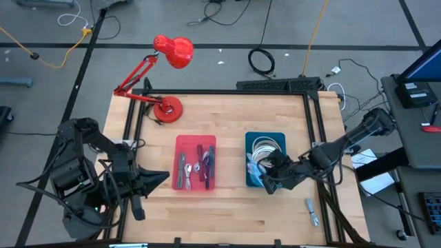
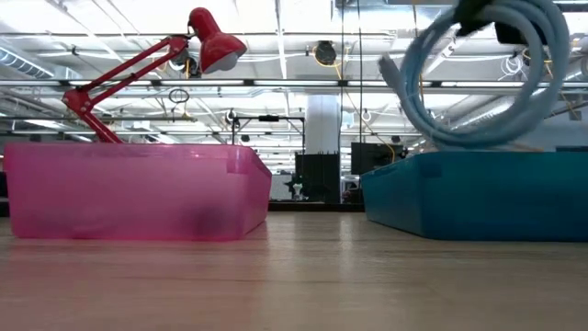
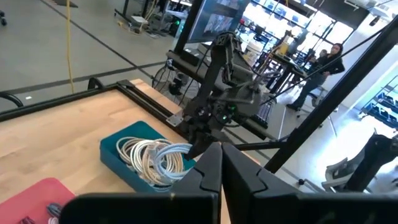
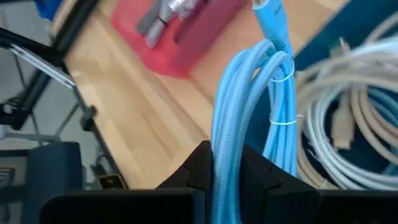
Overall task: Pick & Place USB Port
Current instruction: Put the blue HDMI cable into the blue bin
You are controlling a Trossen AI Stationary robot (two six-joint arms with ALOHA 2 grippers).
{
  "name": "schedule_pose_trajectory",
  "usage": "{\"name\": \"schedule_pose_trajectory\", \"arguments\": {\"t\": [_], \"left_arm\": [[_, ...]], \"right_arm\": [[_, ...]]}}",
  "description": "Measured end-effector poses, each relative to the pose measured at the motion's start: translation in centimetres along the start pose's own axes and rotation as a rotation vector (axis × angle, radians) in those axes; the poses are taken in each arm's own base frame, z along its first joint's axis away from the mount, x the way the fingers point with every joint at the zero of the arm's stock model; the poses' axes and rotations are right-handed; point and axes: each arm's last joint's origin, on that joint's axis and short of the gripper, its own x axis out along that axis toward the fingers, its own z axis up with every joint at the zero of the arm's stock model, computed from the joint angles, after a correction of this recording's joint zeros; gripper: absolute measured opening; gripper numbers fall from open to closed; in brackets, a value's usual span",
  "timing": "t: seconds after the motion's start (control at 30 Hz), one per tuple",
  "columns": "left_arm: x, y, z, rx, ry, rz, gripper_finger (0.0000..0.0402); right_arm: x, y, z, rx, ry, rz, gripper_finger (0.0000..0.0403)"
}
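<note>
From above, my left gripper (image 1: 160, 178) waits at the table's (image 1: 227, 220) 8 o'clock edge, fingers clenched on nothing, tips pointing toward the red bin (image 1: 196, 162). At 11 o'clock I see the red lamp (image 1: 165, 62), its base on the wood. The red bin sits near centre with a few cables lying in it. Just past it, toward 3 o'clock, is the blue bin (image 1: 265, 158), full of pale coiled cables (image 1: 267, 147). My right gripper (image 1: 267, 180) hangs over that bin's 7 o'clock corner, grasping a bundled light-blue USB cable (image 4: 249, 124) above the bin; its plug end bears writing I can't read. A loose connector (image 1: 312, 211) lies at the table's 5 o'clock. No other labels readable
</note>
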Motion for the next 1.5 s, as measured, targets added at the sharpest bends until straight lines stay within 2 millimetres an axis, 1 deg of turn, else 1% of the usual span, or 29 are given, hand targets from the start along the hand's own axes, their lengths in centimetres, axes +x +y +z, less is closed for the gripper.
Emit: {"name": "schedule_pose_trajectory", "arguments": {"t": [0.1, 0.2, 0.33, 0.47, 0.63, 0.73, 0.8, 0.97, 1.13, 1.3, 1.4, 1.5], "left_arm": [[0.0, 0.0, 0.0, 0.000, 0.001, -0.002, 0.0003], [0.0, 0.0, 0.0, -0.005, 0.002, -0.002, 0.0008], [0.0, 0.0, 0.0, -0.009, 0.005, -0.004, 0.0010], [0.0, 0.0, 0.0, -0.010, 0.013, -0.008, 0.0003], [0.0, -0.1, -0.1, -0.015, 0.025, -0.013, 0.0011], [0.0, -0.1, -0.1, -0.016, 0.036, -0.017, 0.0007], [0.0, -0.1, -0.1, -0.015, 0.041, -0.020, 0.0003], [0.0, -0.1, -0.1, -0.016, 0.042, -0.020, 0.0010], [0.0, -0.1, -0.1, -0.018, 0.044, -0.022, 0.0003], [0.0, -0.1, -0.1, -0.019, 0.047, -0.023, 0.0010], [0.0, -0.1, -0.1, -0.022, 0.047, -0.024, 0.0013], [0.0, -0.1, -0.1, -0.023, 0.048, -0.024, 0.0010]], "right_arm": [[0.8, -0.9, -0.6, 0.016, 0.026, -0.031, 0.0031], [1.4, -1.8, -1.1, 0.035, 0.036, -0.059, 0.0031], [1.8, -2.4, -1.4, 0.030, 0.041, -0.083, 0.0031], [1.6, -2.7, -1.3, 0.012, 0.017, -0.106, 0.0031], [1.0, -3.6, -0.8, 0.008, 0.016, -0.157, 0.0031], [0.5, -4.2, -0.6, 0.005, 0.025, -0.194, 0.0033], [0.2, -4.6, -0.5, 0.011, 0.026, -0.213, 0.0048], [-0.8, -5.3, -0.3, -0.009, 0.027, -0.238, 0.0114], [-1.6, -6.5, -0.1, -0.031, 0.046, -0.329, 0.0166], [-1.8, -7.3, 0.2, -0.046, 0.044, -0.407, 0.0193], [-1.8, -7.5, 0.6, -0.067, -0.014, -0.428, 0.0203], [-1.8, -7.5, 1.2, -0.080, -0.113, -0.454, 0.0208]]}}
